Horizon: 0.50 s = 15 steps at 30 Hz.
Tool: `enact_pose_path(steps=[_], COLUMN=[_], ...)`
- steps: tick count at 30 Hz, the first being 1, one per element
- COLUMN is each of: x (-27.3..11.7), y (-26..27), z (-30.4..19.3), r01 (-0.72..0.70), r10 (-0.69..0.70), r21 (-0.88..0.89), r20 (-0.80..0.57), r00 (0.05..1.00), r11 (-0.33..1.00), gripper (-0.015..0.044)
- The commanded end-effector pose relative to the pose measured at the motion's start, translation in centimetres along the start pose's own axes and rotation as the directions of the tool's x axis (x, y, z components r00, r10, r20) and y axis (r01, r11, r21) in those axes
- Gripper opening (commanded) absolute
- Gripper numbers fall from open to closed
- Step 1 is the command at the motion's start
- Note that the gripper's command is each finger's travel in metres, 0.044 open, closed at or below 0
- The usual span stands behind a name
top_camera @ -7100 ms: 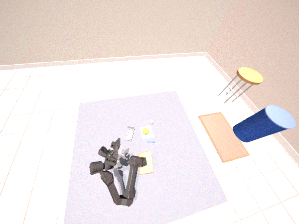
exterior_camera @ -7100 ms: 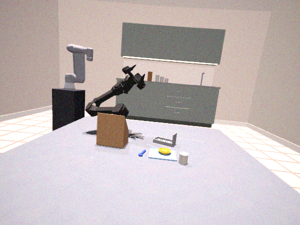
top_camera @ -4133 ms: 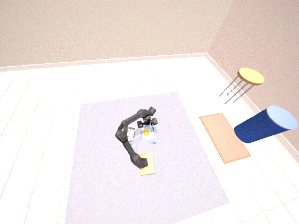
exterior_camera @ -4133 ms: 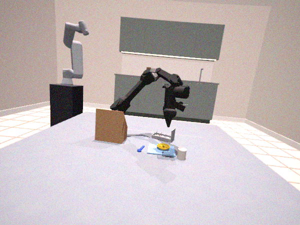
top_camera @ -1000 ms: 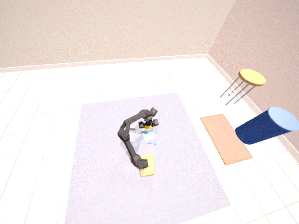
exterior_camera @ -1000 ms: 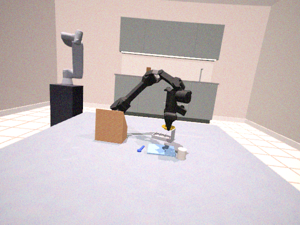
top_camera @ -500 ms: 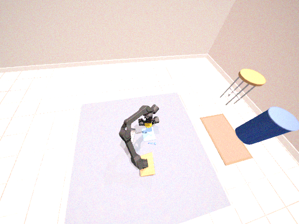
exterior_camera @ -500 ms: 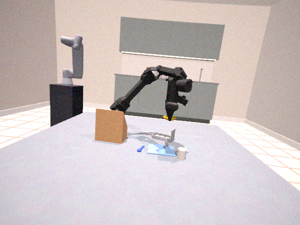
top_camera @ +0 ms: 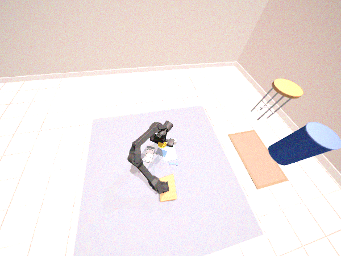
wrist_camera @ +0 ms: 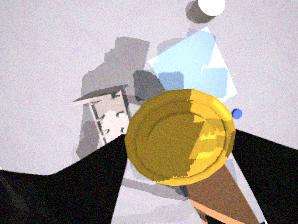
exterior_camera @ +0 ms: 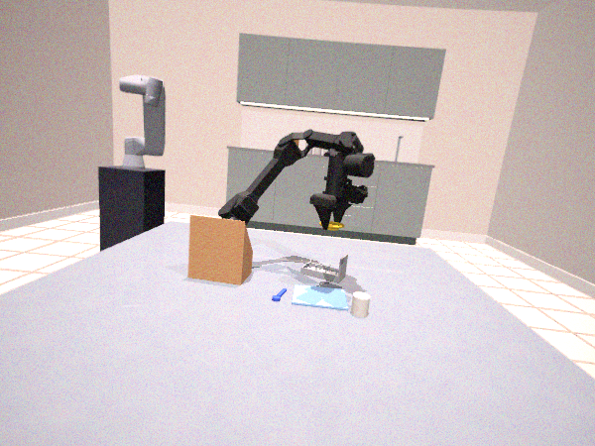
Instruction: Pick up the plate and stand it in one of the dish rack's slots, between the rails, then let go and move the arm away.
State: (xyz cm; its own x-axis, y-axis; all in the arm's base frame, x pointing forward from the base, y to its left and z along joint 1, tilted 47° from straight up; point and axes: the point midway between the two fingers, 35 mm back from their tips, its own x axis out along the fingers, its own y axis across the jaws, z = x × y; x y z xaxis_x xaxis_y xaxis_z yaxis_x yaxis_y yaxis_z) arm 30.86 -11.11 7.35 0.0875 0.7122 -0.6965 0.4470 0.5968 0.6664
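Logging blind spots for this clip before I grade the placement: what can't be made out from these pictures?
- Top view: the dish rack and plate are too small to show the rails or the grasp.
- Wrist view: the plate fills the middle, hiding the table below and where the fingers meet its rim; the rack is partly hidden.
- Exterior view: only a yellow sliver of plate shows at the gripper; its tilt is unclear.
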Motion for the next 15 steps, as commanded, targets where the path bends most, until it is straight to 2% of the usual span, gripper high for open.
enact_pose_path(steps=[1,8,15], x=[-0.1,-0.3,-0.2], y=[1.2,3.2,5.0], z=[-1.2,-3.5,-6.0], r01=[-0.003,-0.003,-0.002], r10=[0.003,0.003,0.005], r21=[0.114,0.349,0.564], r20=[-0.001,-0.002,-0.003], r00=[1.0,1.0,1.0], r11=[0.994,0.937,0.826], gripper=[0.0,0.0,0.0])
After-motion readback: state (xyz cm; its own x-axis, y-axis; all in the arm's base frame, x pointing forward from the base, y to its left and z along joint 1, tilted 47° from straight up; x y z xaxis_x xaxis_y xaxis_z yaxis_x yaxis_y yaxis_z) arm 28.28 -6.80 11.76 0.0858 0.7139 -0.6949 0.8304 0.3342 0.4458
